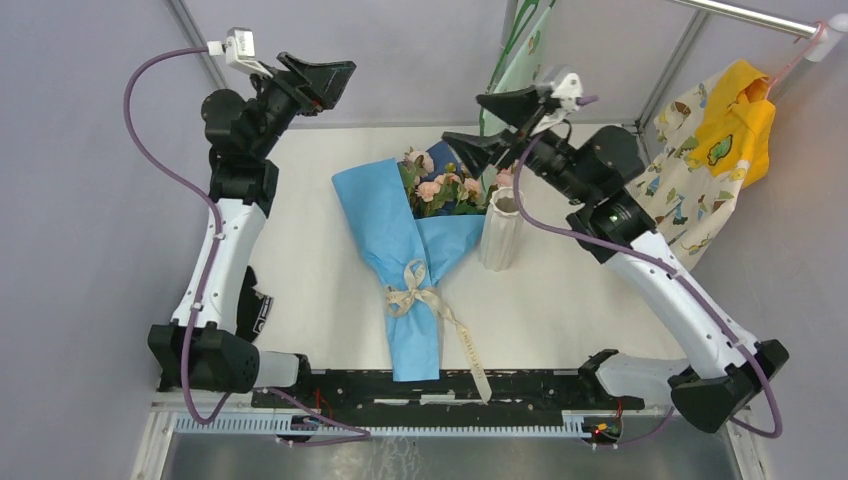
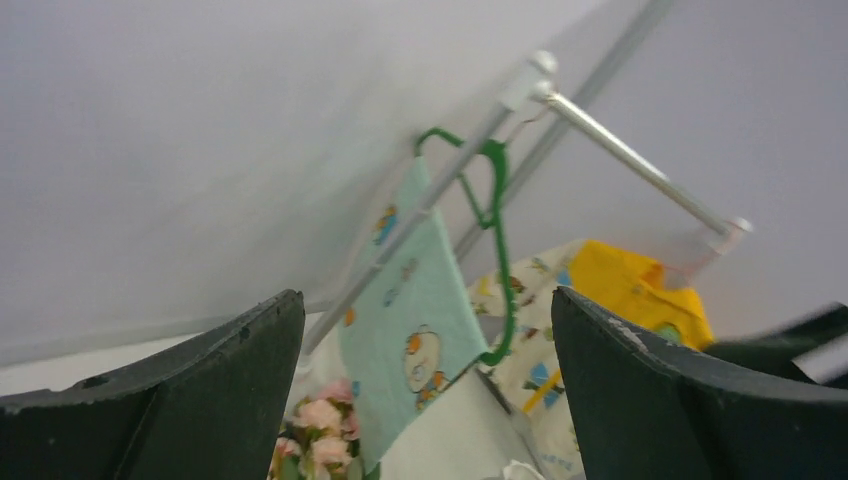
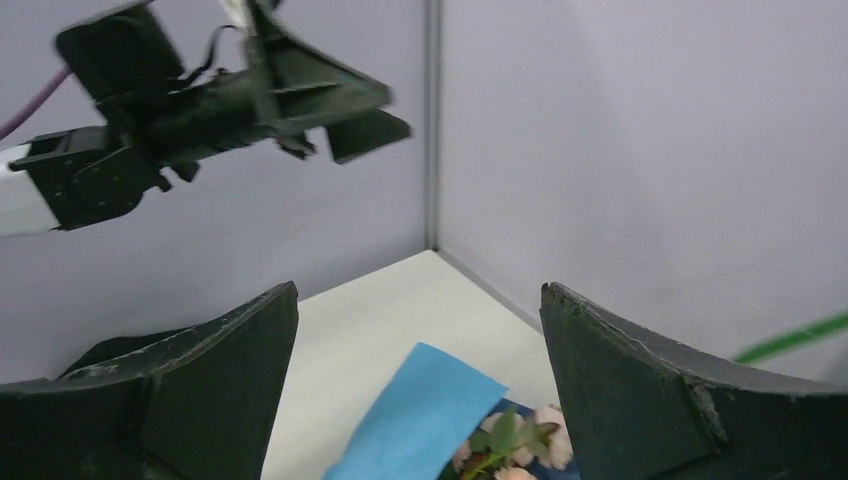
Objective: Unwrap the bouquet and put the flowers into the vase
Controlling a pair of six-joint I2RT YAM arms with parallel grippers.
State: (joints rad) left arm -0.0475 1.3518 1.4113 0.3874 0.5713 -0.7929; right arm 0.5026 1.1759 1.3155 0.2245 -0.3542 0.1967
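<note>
The bouquet lies in the middle of the table, wrapped in light blue paper and tied with a cream ribbon. Its pink and peach flowers point toward the back wall and show in both wrist views. The white ribbed vase stands upright just right of the flower heads. My left gripper hangs open, high over the table's back left, holding nothing. My right gripper is open above the flowers and the vase, also empty.
A green patterned cloth on a green hanger and a yellow and cream printed garment hang from a metal rail at the back right. Grey walls enclose the table. The ribbon's tail trails toward the front edge.
</note>
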